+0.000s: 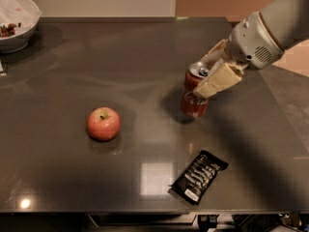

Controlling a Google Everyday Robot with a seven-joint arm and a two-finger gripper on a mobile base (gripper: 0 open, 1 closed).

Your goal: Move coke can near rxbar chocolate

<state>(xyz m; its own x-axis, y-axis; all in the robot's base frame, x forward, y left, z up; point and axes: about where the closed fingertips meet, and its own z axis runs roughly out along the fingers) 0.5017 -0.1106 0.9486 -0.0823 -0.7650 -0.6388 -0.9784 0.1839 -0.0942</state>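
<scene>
The red coke can with white script and a silver top is held just above the table, right of its centre, tilted slightly. My gripper reaches in from the upper right and is shut on the can's upper part, with one cream finger across its right side. The rxbar chocolate, a flat black wrapped bar with white text, lies near the table's front edge, below and slightly right of the can, apart from it.
A red apple sits left of centre on the dark table. A white bowl with some food stands at the back left corner. The table's right edge runs behind my arm.
</scene>
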